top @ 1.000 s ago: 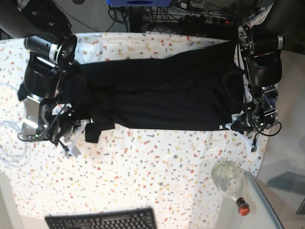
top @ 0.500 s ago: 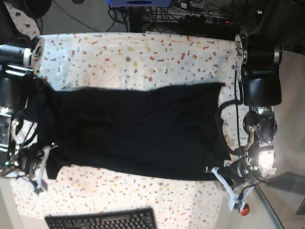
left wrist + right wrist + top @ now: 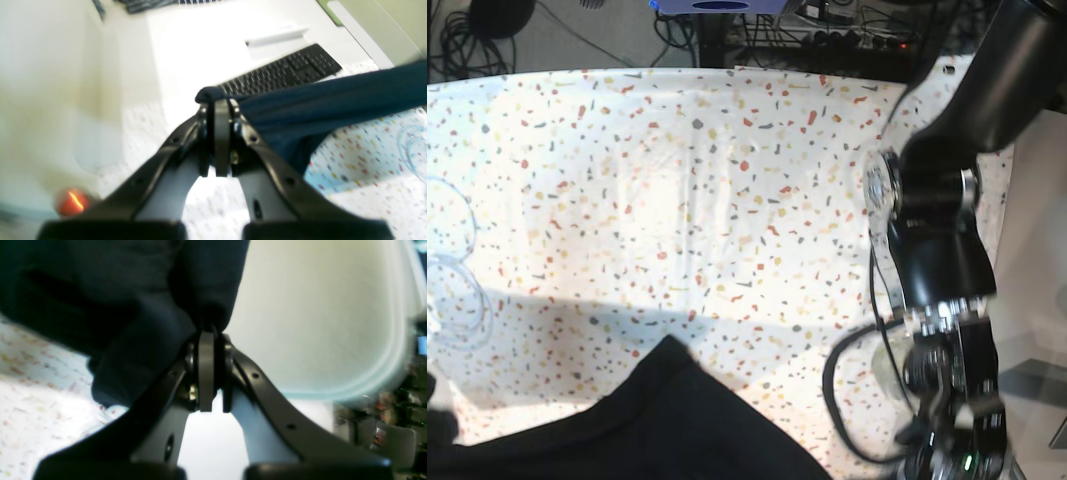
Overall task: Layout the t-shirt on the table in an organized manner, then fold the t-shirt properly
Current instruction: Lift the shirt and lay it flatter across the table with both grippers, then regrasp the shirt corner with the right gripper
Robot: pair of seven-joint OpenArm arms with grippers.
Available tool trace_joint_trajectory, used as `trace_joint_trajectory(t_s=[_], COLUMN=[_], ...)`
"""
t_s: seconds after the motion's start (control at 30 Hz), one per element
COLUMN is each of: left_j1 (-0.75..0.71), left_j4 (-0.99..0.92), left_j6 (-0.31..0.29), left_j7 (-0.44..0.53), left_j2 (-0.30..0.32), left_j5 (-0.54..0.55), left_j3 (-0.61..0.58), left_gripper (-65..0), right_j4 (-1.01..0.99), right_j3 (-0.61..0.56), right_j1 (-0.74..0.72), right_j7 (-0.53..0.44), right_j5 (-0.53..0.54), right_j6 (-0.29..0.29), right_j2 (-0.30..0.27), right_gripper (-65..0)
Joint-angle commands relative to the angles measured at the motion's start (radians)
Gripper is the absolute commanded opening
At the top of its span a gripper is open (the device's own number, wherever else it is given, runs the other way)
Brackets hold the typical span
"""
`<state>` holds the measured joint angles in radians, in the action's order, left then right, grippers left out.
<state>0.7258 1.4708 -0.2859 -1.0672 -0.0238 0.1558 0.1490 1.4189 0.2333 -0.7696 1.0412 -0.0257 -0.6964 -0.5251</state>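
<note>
Both jaws pinch the t-shirt [image 3: 300, 110].
Lifted off the table [image 3: 677, 180], near edge; laying flat and folding remain.

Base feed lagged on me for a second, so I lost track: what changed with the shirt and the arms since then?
Both arms lifted the t-shirt toward the table's near edge; it now covers only the base view's bottom, leaving most of the table bare. The keyboard is hidden in that view. The left gripper closed and the right gripper stayed shut on the fabric.
</note>
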Motion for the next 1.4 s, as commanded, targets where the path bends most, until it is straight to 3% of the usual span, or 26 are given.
trace_joint_trajectory(t_s=[0.0, 0.17, 0.3, 0.4, 0.5, 0.63, 0.73, 0.83, 0.9, 1.07, 1.23, 1.37], left_j1=[-0.022, -0.295, -0.539, -0.691, -0.782, -0.832, -0.848, -0.857, -0.857, -0.857, -0.855, -0.852], left_j4=[0.067, 0.267, 0.268, 0.233, 0.169, 0.140, 0.138, 0.136, 0.138, 0.136, 0.136, 0.136], left_j6=[0.014, 0.014, 0.014, 0.014, 0.014, 0.014, 0.014, 0.014, 0.014, 0.014, 0.014, 0.014], left_j7=[-0.006, -0.012, 0.005, 0.109, 0.199, 0.212, 0.212, 0.213, 0.213, 0.213, 0.213, 0.213], left_j2=[0.009, 0.061, 0.115, 0.173, 0.221, 0.238, 0.239, 0.247, 0.247, 0.255, 0.255, 0.249], left_j5=[-0.025, 0.109, 0.149, 0.150, 0.152, 0.147, 0.147, 0.147, 0.147, 0.147, 0.149, 0.150], left_j3=[0.025, 0.036, 0.036, 0.037, 0.037, 0.041, 0.045, 0.041, 0.039, 0.045, 0.039, 0.037], left_gripper=[-65.0, -65.0, -65.0, -65.0, -65.0, -65.0, -65.0, -65.0, -65.0, -65.0, -65.0, -65.0], right_j4=[0.073, 0.285, 0.191, 0.052, -0.031, -0.034, 0.055, 0.233, 0.326, 0.478, 0.477, 0.486], right_j3=[0.004, 0.120, 0.165, 0.180, 0.182, 0.185, 0.275, 0.351, 0.364, 0.355, 0.214, 0.070], right_j1=[0.054, 0.405, 0.594, 0.661, 0.669, 0.674, 0.703, 0.755, 0.795, 0.896, 0.971, 1.044], right_j7=[0.029, 0.032, -0.065, -0.201, -0.221, -0.118, -0.068, -0.058, -0.058, -0.058, -0.074, -0.161], right_j5=[-0.015, -0.021, -0.021, -0.021, -0.021, -0.021, -0.015, -0.015, -0.015, -0.020, -0.021, -0.023], right_j6=[-0.002, -0.002, -0.002, -0.002, -0.002, -0.002, -0.002, -0.002, -0.002, -0.002, -0.002, -0.002], right_j2=[-0.005, 0.090, 0.198, 0.265, 0.303, 0.337, 0.379, 0.418, 0.425, 0.475, 0.507, 0.514], right_gripper=[-65.0, -65.0, -65.0, -65.0, -65.0, -65.0, -64.2, -37.7, -29.3, -29.0, -29.0, -29.0])
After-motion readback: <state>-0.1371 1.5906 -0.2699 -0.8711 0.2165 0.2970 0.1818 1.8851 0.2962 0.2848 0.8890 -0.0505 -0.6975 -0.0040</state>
